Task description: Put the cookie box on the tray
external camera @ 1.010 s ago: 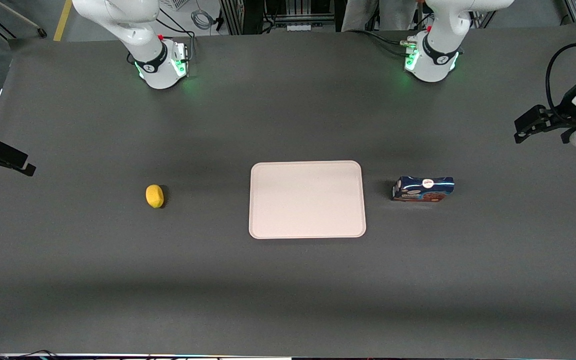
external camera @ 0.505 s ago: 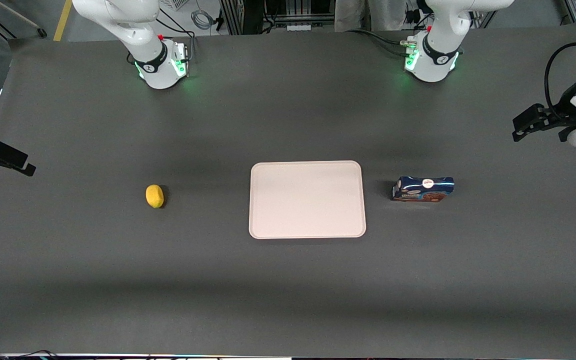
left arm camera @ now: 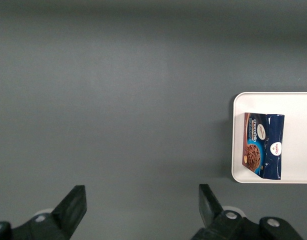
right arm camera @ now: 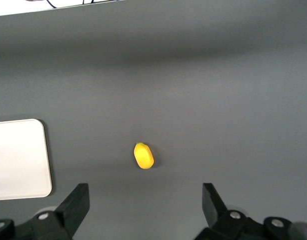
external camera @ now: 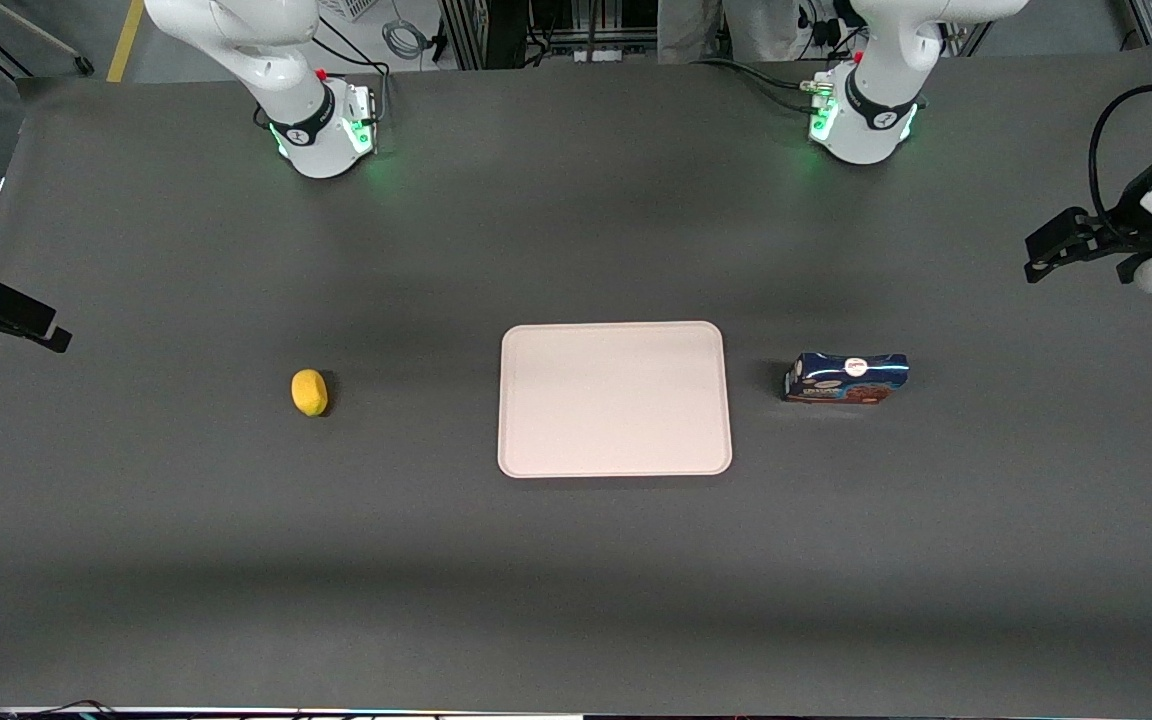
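Note:
The cookie box [external camera: 846, 378], a small dark navy carton with a round white logo, lies on the table beside the tray [external camera: 616, 400] with a small gap between them. The tray is large, flat, pale pinkish-white, and nothing lies on it. My gripper [external camera: 1044, 256] hangs above the working arm's end of the table, well apart from the box and a little farther from the front camera. In the left wrist view the gripper [left arm camera: 142, 192] is open with only bare table between its fingers. There the cookie box [left arm camera: 264, 145] shows against the tray [left arm camera: 298, 110].
A small yellow lemon-like object [external camera: 308, 392] lies on the table toward the parked arm's end, about level with the tray. It also shows in the right wrist view as the lemon-like object [right arm camera: 144, 155], near the tray's corner [right arm camera: 18, 160]. The dark grey table [external camera: 576, 580] spreads wide around everything.
My gripper has edged slightly away from the front camera. The cookie box, the tray and the yellow object have not moved.

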Controlling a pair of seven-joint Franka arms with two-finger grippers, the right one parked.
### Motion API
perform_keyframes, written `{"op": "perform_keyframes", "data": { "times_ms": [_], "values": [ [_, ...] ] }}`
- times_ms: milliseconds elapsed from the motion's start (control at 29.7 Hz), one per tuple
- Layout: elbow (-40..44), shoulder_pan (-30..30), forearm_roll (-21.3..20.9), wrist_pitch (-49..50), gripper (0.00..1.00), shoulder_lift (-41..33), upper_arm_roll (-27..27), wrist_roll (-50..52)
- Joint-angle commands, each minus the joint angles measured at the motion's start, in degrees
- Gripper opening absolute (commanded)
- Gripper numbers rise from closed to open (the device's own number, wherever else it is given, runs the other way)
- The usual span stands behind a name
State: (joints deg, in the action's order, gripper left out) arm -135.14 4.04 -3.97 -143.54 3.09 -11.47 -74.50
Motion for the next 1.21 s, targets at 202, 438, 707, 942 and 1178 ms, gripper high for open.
{"op": "perform_keyframes", "data": {
  "times_ms": [202, 438, 707, 942, 1178],
  "values": [
    [-0.6, -0.9, -2.1, -6.2, 1.0, 3.2, 0.2, -0.4],
    [-0.5, -1.0, -2.8, -6.5, 1.0, 3.6, 0.6, -0.5],
    [-1.0, -1.0, -3.7, -8.3, 1.0, 5.2, 1.4, -0.4],
    [-2.1, -1.0, -3.7, -12.1, 1.0, 7.3, 1.5, -0.4],
    [-2.7, -1.1, -3.7, -15.6, 1.0, 9.9, 1.5, -0.6]
  ]
}}
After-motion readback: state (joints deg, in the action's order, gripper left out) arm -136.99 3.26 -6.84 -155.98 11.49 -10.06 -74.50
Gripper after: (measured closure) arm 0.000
